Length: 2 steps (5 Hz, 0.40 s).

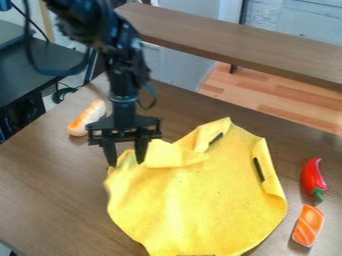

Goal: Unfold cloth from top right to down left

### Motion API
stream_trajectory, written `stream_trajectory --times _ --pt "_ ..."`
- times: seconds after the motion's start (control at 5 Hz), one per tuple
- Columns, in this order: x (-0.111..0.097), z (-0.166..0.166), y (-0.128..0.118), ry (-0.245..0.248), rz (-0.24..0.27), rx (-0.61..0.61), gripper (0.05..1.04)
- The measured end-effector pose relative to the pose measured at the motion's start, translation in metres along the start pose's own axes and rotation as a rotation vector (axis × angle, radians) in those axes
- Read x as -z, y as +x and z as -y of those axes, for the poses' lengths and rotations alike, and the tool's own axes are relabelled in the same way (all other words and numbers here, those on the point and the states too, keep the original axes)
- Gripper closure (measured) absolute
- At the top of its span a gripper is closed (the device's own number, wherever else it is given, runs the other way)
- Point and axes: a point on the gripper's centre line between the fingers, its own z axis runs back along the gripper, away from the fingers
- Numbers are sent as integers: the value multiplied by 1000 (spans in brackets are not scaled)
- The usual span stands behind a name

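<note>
While the yellow cloth point(200, 205) serves as landmark for every entry, the stock runs as follows, largest item first.

Item: one brown wooden table point(53, 185), lying under the cloth and reaching out around it.

Item: one long wooden shelf point(234, 45), well beyond the cloth, toward the top of the view.

Item: one black side table point(40, 70), beyond the cloth to the upper left, apart from it.

Item: the yellow cloth itself, spread over the near part of the wooden table; a flap is folded over along its upper left part, and its upper right edge is turned inward in a narrow fold.

Item: my own black gripper point(125, 159), pointing down at the cloth's upper left edge, open, the two fingers apart; whether either presses on the fabric I cannot tell.

Item: one pale and orange roll-shaped piece point(87, 119), beyond the cloth's upper left edge, apart from it.

Item: one red pepper point(312, 176) with a green stem, just to the right of the cloth.

Item: one orange piece with pale stripes point(308, 225), near the cloth's lower right edge, below the pepper.

Item: two dark strips point(258, 169), on the cloth's upper right part.
</note>
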Motion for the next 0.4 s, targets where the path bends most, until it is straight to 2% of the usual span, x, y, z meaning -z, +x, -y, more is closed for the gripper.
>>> stream_trajectory --times 0.2,0.4 --pt "-10 3 -5 147 118 -41 98" --pt "-35 7 -6 214 220 -51 84"
